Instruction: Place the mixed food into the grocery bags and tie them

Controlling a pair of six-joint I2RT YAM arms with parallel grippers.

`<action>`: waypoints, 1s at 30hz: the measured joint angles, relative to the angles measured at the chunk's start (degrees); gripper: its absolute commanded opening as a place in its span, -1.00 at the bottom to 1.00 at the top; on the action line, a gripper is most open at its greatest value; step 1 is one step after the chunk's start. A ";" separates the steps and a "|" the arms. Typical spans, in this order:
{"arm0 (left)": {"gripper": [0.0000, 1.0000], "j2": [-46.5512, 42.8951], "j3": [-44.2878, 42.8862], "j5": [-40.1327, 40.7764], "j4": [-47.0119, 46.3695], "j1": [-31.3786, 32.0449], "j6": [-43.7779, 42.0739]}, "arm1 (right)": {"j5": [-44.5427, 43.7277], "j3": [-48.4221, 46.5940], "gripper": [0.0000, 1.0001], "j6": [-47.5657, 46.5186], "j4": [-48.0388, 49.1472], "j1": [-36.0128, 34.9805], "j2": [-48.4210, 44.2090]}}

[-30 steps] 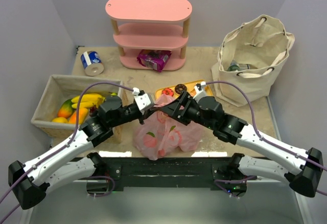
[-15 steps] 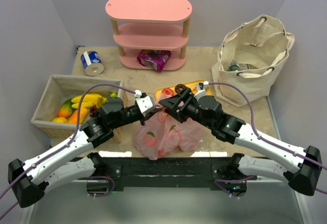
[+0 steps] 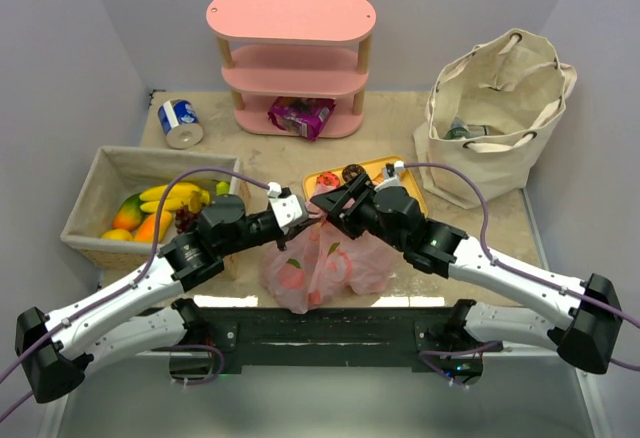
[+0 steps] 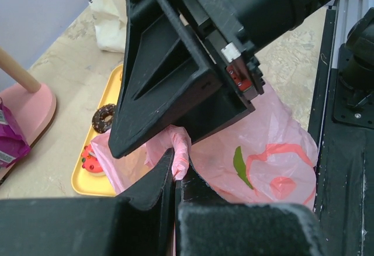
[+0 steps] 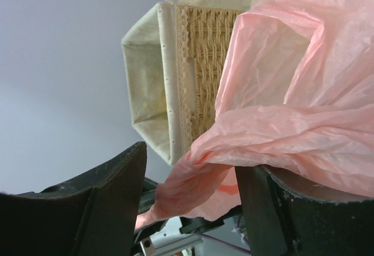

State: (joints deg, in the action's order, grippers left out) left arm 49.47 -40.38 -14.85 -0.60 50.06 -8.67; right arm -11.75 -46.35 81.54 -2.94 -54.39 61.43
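The pink plastic bag (image 3: 318, 263), printed with peaches, sits at the near middle of the table with its top pulled up. My left gripper (image 3: 306, 219) (image 4: 175, 171) is shut on a twisted pink handle strip (image 4: 180, 148) of that bag. My right gripper (image 3: 326, 202) (image 5: 196, 174) hangs right beside and against the left one, jaws open, with another fold of the pink bag (image 5: 280, 92) lying between its fingers, touching the right finger (image 5: 263, 209). The beige canvas bag (image 3: 495, 108) stands open at the back right with a green-labelled bottle (image 3: 465, 131) inside.
A woven basket (image 3: 100, 173) with bananas and mangoes is at the left. Behind the bag lies a yellow tray (image 3: 385, 171) with a doughnut (image 3: 353, 172). A pink shelf (image 3: 290, 58) at the back holds a purple packet (image 3: 300, 115); a blue can (image 3: 180, 123) lies beside it.
My right gripper has moved left and back over the bag top, closer to the left gripper, and its jaws have narrowed a little. The left gripper has barely moved, still holding the handle.
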 measured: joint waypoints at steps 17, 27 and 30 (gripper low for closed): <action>-1.00 1.55 0.02 1.49 -0.02 3.45 -0.68 | 0.46 0.46 -0.48 0.33 5.14 -0.59 3.08; 0.15 2.67 0.26 1.60 0.90 4.48 -0.72 | -0.35 7.10 -1.00 -1.88 15.02 -0.61 1.55; 0.49 2.56 0.26 1.53 3.02 4.72 -0.11 | -0.74 9.81 -1.00 -4.31 19.61 -0.63 0.55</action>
State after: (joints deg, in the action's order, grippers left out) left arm 52.03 -40.12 -13.32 2.42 54.78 -8.78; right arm -12.49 -36.53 77.23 16.67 -55.02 61.98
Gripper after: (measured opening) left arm 0.609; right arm 0.026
